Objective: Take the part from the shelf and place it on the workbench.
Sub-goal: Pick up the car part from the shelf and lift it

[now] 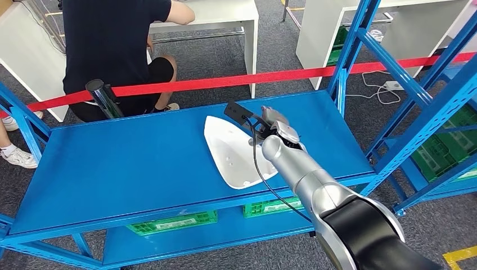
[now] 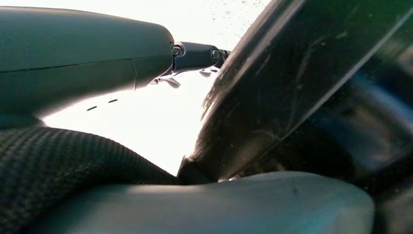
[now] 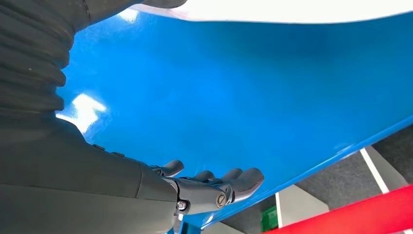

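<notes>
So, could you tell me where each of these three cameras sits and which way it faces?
Head view: high on the body, looking down at the blue shelf and white part; right arm and right hand show.
Left wrist view: behind the left hand, facing dark robot body.
Right wrist view: behind the right hand, looking across the shelf.
Shared by head and right wrist: shelf, part, red tape.

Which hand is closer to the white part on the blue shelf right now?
The right. The right hand reaches over the shelf at the far edge of the white part. The left hand appears in its wrist view against dark robot body parts, away from it.
</notes>
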